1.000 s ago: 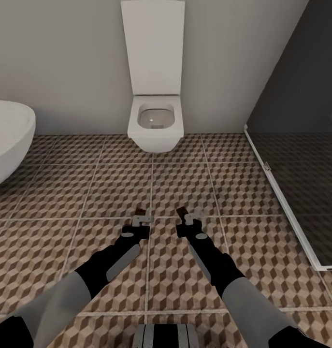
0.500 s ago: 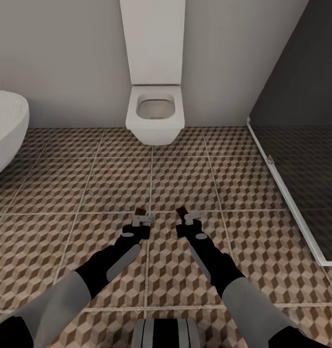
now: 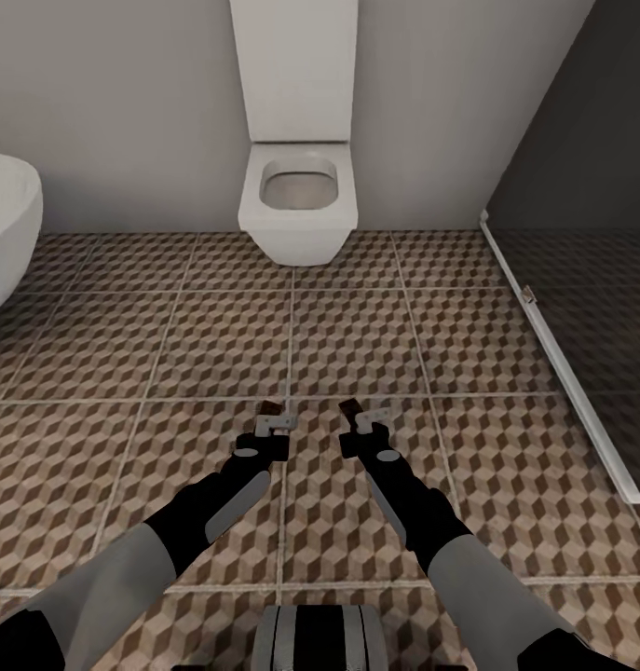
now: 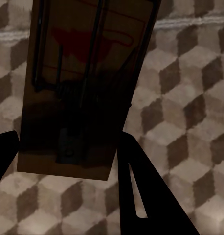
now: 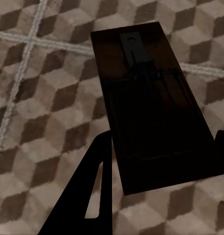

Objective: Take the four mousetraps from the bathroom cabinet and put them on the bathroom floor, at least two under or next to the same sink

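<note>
Each of my grippers holds a mousetrap above the bathroom floor (image 3: 217,345), which has brown, tan and white cube-pattern tiles. My left gripper (image 3: 271,421) is shut on a mousetrap (image 3: 271,407); in the left wrist view that mousetrap (image 4: 85,83) is a tan board with dark wire parts and a red mark, clamped between dark fingers (image 4: 141,191). My right gripper (image 3: 360,419) is shut on a second mousetrap (image 3: 349,407), which looks dark and shaded in the right wrist view (image 5: 151,103). The cabinet is out of view.
A white wall-hung toilet (image 3: 299,200) stands straight ahead against the grey wall. A white rounded basin or tub edge (image 3: 7,233) sits at the far left. A dark glass shower enclosure with a white frame (image 3: 562,373) runs along the right.
The whole view has shifted: the toilet sits higher and slightly larger, the white basin has slid further left. Both grippers keep their traps and their pose.
</note>
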You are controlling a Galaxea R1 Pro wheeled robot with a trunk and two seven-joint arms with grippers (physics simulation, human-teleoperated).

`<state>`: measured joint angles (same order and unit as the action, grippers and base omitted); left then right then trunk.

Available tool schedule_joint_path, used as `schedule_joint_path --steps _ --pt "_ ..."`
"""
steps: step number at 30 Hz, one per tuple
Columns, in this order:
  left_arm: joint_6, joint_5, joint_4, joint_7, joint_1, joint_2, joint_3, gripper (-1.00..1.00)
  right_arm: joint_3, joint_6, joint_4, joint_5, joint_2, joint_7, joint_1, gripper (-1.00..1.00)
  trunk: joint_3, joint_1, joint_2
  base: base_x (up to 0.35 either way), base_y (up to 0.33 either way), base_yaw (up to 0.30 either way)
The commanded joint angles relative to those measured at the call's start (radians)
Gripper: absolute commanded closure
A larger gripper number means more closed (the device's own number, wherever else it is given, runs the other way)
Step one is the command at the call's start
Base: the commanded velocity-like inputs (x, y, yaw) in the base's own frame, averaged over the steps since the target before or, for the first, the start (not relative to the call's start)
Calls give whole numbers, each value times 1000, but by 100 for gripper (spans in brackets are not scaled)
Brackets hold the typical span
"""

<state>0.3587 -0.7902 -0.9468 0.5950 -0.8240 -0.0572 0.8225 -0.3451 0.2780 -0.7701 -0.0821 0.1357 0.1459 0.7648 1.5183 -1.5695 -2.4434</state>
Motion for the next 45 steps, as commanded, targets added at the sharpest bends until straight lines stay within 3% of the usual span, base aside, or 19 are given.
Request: schedule_joint_path --steps 1,10,18,27,35,45 --pt "2 -6 -2 8 -1 -1 4 100 -5 4 -1 -10 -1 9 1 100 5 -4 -8 0 0 0" --pt "2 -6 -3 8 -1 -1 4 100 -5 4 -1 -10 -1 9 1 100 48 -31 -57 0 0 0" --pt "0 -6 -4 8 0 3 22 100 -4 -24 -3 -9 -2 9 1 100 51 -31 -57 0 0 0" --pt "-9 -3 -4 9 0 6 82 100 -4 -244 3 -8 -3 9 -1 100 51 -31 -57 0 0 0" --pt "-102 -3 2 7 7 3 88 100 -4 -272 23 -7 -5 8 -1 100 51 -31 -57 0 0 0" --pt "-122 -2 -44 9 27 -14 89 100 -5 -273 28 -7 -5 9 -1 100 51 -31 -57 0 0 0"
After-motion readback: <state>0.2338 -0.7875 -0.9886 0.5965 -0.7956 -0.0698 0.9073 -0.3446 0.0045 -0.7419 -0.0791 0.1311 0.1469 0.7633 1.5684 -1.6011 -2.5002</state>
